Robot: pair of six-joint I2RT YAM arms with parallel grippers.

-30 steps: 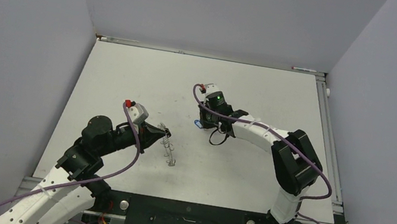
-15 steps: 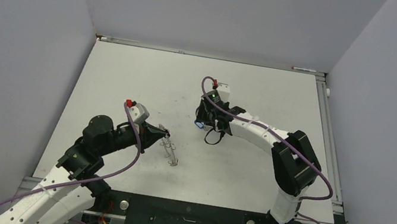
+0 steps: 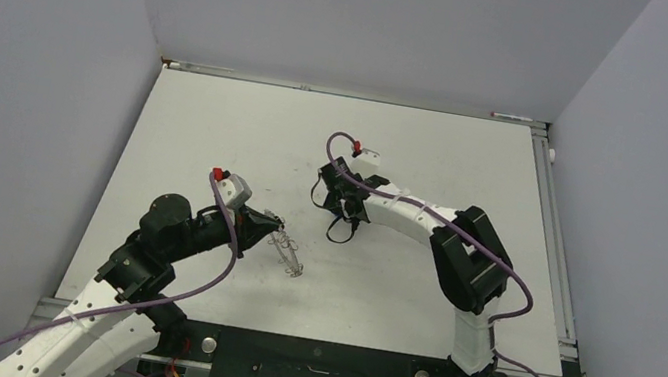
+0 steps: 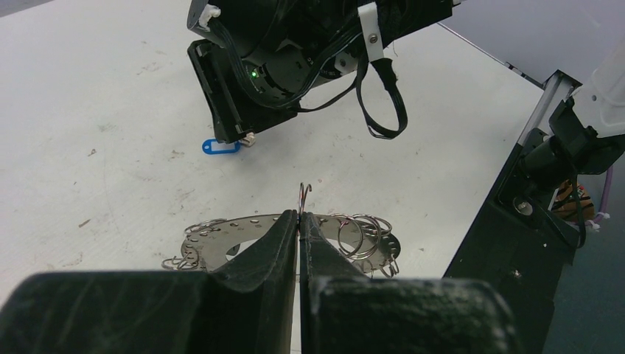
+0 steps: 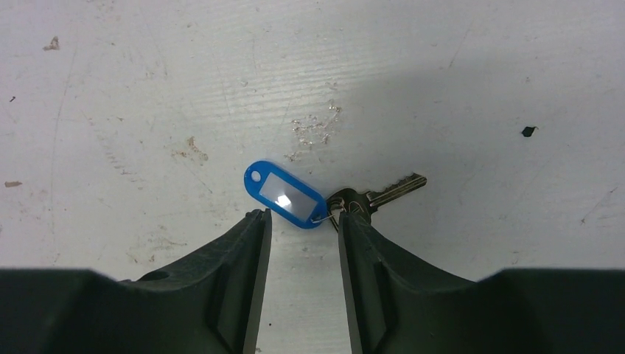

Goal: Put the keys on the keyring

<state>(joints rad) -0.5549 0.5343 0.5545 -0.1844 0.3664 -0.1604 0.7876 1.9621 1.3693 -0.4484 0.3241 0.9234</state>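
My left gripper (image 3: 269,227) (image 4: 298,216) is shut on a wire loop at the rim of the keyring (image 3: 288,253) (image 4: 236,230), a flat grey metal ring with several wire loops, held well above the table. My right gripper (image 3: 328,198) (image 5: 304,219) is open and points down at the table. Just ahead of its fingertips lie a blue tag (image 5: 284,195) (image 4: 221,146) and a small silver key with a dark head (image 5: 372,197), joined by a tiny ring. The right fingertip (image 5: 346,221) is next to the key's head. I see no second key.
The white table (image 3: 218,130) is scuffed and bounded by grey walls on three sides. A black cable loop (image 3: 338,227) hangs under the right wrist. A black mount and rail (image 4: 538,199) run along the near edge.
My right gripper has turned and now covers the blue tag in the top view. My left gripper has stayed shut on the keyring, which shifted slightly.
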